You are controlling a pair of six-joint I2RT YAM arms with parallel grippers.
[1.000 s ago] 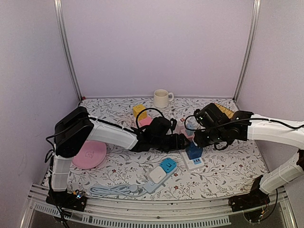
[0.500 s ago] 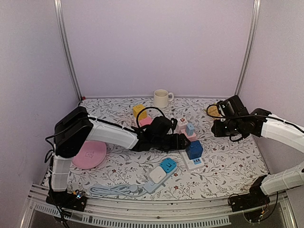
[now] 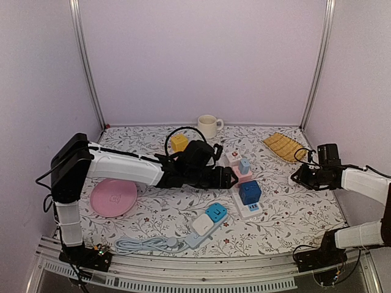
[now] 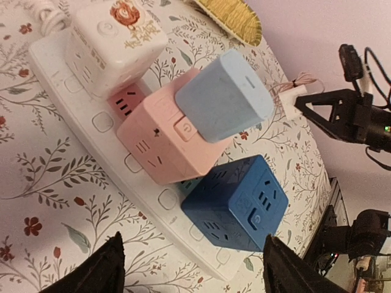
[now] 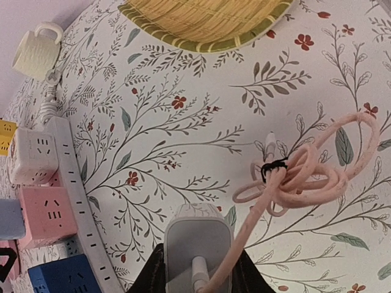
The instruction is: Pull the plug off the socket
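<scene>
The white plug (image 5: 197, 243) with its coiled pink cord (image 5: 305, 174) hangs just above the tablecloth, with my right gripper (image 5: 198, 271) shut on it. In the top view the right gripper (image 3: 299, 177) is at the table's right side, well away from the socket strip (image 3: 247, 209). The white strip (image 4: 85, 104) carries a white cube (image 4: 113, 39), a pink cube (image 4: 165, 143) with a light-blue adapter (image 4: 223, 97), and a blue cube (image 4: 235, 204). My left gripper (image 4: 195, 268) hovers open over the strip, beside the blue cube, touching nothing.
A woven tray (image 3: 284, 146) lies at the back right and a mug (image 3: 208, 126) at the back wall. A yellow cube (image 3: 178, 142) sits behind the left arm. A pink plate (image 3: 114, 198) lies at left. A second strip (image 3: 206, 223) with its cord (image 3: 143, 245) lies near the front edge.
My right arm has swung from the socket strip out to the right side of the table, carrying the white plug and pink cord. The left arm shifted slightly back.
</scene>
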